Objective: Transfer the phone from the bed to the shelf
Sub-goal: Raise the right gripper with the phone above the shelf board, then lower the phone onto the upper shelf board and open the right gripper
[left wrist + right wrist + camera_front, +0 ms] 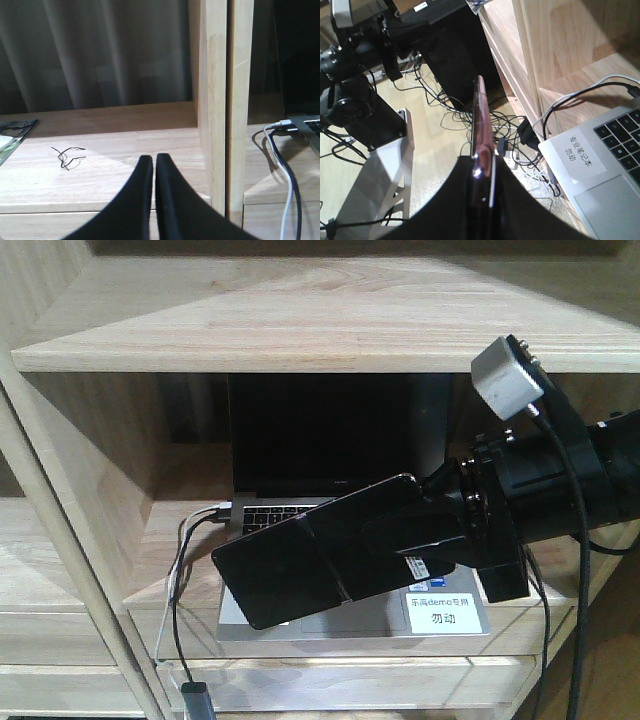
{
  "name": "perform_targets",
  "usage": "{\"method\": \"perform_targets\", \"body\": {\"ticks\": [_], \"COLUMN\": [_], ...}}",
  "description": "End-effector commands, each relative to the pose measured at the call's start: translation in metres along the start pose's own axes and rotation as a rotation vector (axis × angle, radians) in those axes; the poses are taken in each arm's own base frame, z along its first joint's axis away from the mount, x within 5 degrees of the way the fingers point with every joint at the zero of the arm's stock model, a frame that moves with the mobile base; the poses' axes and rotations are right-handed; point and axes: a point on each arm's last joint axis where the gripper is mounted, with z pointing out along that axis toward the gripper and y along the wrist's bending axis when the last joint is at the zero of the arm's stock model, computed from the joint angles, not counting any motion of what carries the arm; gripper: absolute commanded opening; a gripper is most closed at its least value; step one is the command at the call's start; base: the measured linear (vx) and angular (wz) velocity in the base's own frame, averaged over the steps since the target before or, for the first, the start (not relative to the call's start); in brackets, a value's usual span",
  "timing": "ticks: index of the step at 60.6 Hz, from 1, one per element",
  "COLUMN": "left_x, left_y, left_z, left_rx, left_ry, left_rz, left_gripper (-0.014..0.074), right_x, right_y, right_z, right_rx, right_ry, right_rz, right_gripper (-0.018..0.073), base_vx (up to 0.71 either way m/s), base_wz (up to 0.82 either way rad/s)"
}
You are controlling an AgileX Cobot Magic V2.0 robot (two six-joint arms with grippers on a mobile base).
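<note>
While pinched tight in the right gripper (415,540), the flat glossy black phone (300,565) with a pinkish-gold rim hangs tilted in the air before the open silver laptop (320,430).
A crease crosses the phone's middle. The laptop sits on the pale-wood plank shelf (300,330). Left of the laptop, past an upright, the left gripper (153,172) is pressed together, holding nothing.

shelf (300,335): pale-wood boards, upright sides | lower board: open silver laptop (340,628) close beside the fingers of the right gripper (400,540), white label (443,612) on its palm rest | white and black cables (285,165) trail from its left side over the board edge | neighbouring bay: thin black wire tangle (67,156) ahead-left of the left gripper (154,160) fingertips
</note>
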Motion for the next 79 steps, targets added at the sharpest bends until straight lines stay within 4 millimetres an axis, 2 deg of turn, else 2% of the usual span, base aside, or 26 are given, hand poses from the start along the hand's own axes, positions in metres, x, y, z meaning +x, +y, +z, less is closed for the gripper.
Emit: {"method": "perform_targets", "body": {"ticks": [1,17,26,37,48,60,70,79], "left_x": [-0.015,-0.015,-0.015,-0.015,-0.015,-0.015,-0.015,-0.015], "left_y": [0.002,0.002,0.002,0.002,0.002,0.002,0.002,0.002], "left_z": [-0.003,-0.003,-0.003,-0.003,-0.003,-0.003,-0.003,-0.003], "left_rx": [-0.013,-0.013,-0.013,-0.013,-0.013,-0.013,-0.013,-0.013], "left_ry": [-0.105,-0.105,-0.105,-0.105,-0.105,-0.105,-0.105,-0.105], "left_rz": [-0.015,-0.015,-0.015,-0.015,-0.015,-0.015,-0.015,-0.015], "left_gripper": [0.0001,0.0001,0.0001,0.0001,0.0001,0.0001,0.0001,0.0001], "right_x": [-0.016,-0.03,-0.041,-0.053,-0.064,-0.1,-0.133,-0.159], "right_y": [0.018,0.038,0.051,0.054,0.05,0.048,0.032,0.006], "right_z": [-0.01,-0.026,-0.043,-0.064,-0.075,-0.087,-0.085,-0.074], "right_rx": [-0.076,-0.018,0.107,0.306,0.412,0.413,0.348,0.287], "right_ry": [-0.092,-0.236,-0.376,-0.564,-0.647,-0.697,-0.683,-0.661], "right_rz": [-0.019,-0.059,-0.086,-0.036,-0.029,-0.097,-0.147,-0.154], "right_gripper": [-0.0003,-0.0003,-0.0003,-0.0003,-0.0003,-0.0003,-0.0003,-0.0003], "base_vx": [0.0,0.0,0.0,0.0,0.0,0.0,0.0,0.0], "base_wz": [0.0,0.0,0.0,0.0,0.0,0.0,0.0,0.0]}}
